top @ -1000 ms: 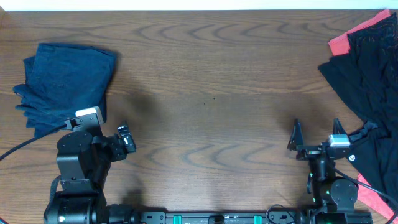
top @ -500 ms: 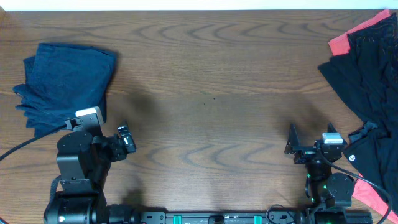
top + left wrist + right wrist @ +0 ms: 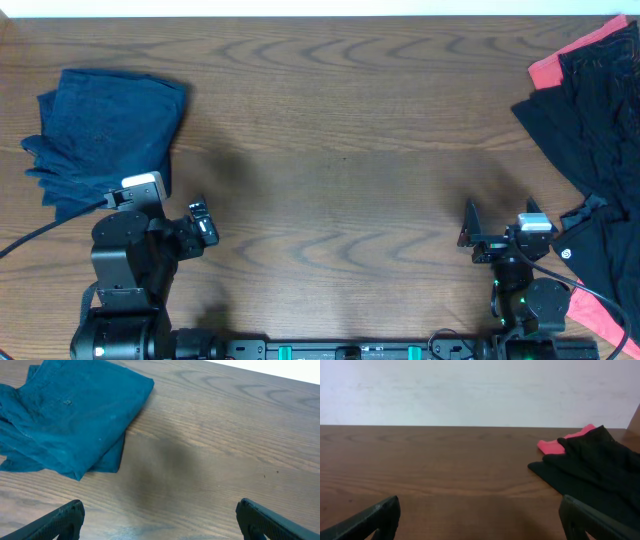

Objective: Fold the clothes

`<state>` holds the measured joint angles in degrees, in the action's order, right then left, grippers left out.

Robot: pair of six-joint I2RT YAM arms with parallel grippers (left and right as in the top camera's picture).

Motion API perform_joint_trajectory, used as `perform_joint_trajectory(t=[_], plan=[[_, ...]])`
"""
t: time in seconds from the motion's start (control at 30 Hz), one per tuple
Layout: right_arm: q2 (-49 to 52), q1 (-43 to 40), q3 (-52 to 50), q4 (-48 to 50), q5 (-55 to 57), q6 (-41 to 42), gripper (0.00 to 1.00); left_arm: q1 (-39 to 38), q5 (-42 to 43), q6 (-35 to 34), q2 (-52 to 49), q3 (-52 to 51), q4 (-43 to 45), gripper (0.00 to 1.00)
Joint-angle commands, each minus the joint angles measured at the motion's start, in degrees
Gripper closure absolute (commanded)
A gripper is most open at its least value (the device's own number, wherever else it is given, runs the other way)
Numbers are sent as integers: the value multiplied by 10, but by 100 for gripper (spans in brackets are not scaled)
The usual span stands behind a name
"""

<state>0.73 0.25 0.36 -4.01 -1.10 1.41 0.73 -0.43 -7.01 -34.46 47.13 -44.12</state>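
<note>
A folded stack of dark navy-blue clothes (image 3: 105, 135) lies at the table's far left, also in the left wrist view (image 3: 70, 415). A heap of black clothes (image 3: 595, 140) lies over a coral-red one (image 3: 548, 68) at the right edge, also in the right wrist view, black (image 3: 595, 470) and coral-red (image 3: 555, 445). My left gripper (image 3: 175, 225) is open and empty, near the front edge, just below the navy stack; its fingers frame bare wood (image 3: 160, 520). My right gripper (image 3: 500, 225) is open and empty, just left of the black heap, over bare wood (image 3: 480, 520).
The wooden table (image 3: 330, 150) runs between the two piles. A white wall (image 3: 480, 390) stands behind the far edge. A black cable (image 3: 40, 235) trails from the left arm. More coral-red cloth (image 3: 605, 320) shows at the front right corner.
The right gripper has moved down slightly, a little left of the black heap. The left arm and the clothes have not moved.
</note>
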Motion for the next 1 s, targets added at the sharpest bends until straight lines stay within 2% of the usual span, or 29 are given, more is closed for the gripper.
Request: perform_joint_trajectory(t=[0.0,0.4,0.63,0.8,0.97], plan=[[-3,5,-1,-2,-4,-4,1,2,-7,10,0,-2,1,2],[-3,5,-1,-2,-4,-4,1,2,-7,10,0,-1,1,2],[-3,5,-1,-2,-4,-4,1,0,-7,10,45,-22,-6,2],[-3,5,-1,-2,-4,-4,1,0,-7,16,134,-112,2,2],[-3,5,-1,-2,-4,-4,1,0,-7,16,236,-233,91,2]])
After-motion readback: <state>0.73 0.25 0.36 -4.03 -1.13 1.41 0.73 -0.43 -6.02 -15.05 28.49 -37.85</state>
